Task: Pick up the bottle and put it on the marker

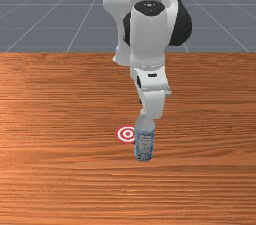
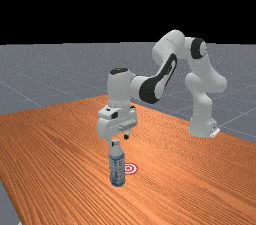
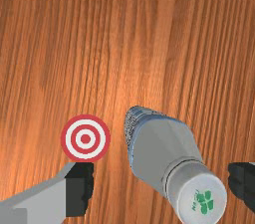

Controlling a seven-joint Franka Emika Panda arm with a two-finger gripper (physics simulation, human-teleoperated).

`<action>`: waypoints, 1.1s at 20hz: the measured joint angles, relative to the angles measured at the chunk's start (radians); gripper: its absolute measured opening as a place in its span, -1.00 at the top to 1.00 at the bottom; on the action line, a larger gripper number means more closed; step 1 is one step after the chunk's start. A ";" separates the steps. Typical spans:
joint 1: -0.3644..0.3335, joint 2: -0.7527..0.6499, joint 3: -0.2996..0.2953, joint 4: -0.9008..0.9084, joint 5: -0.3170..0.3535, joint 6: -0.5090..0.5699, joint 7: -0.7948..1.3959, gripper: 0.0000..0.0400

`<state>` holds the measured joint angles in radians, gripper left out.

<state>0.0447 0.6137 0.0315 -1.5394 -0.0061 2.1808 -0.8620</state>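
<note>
We see the bottle (image 1: 144,141) standing upright on the bench (image 1: 60,184), just beside the round marker (image 3: 85,139) but, as the wrist view shows, not on it; the rings thus act as the target to be reached. The arm (image 2: 150,89) extends above the bench so that the tool (image 3: 161,187) points down over the bottle, the attitude that suits a tall, narrow object taken from above. Its fingers (image 3: 79,190) stand wide apart and hold nothing; the spacing leaves room on both sides of the cap (image 3: 201,200). In the wrist view the cap lies between them, closer to the finger farther from the marker (an offset worth correcting, we judge, since closing off-centre could push the bottle over).

We take the step in hand to be the approach, with the grasp and the carry both to come. The next move calls for centring the tool on the bottle and lowering it until the fingers flank the neck or shoulder, then closing. The tapering shoulder may let a high grip slip, so a firm hold is advisable. Because the marker is so near, a small lift, a short sideways shift and a level release should suffice.
</note>
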 joint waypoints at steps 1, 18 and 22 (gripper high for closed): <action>0.025 -0.020 -0.020 -0.042 -0.039 0.058 0.036 -1.00; -0.002 -0.016 -0.012 -0.040 -0.005 0.055 0.016 -1.00; -0.001 -0.005 -0.012 -0.047 -0.005 0.074 0.016 -1.00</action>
<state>0.0433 0.6082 0.0196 -1.5865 -0.0112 2.2549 -0.8456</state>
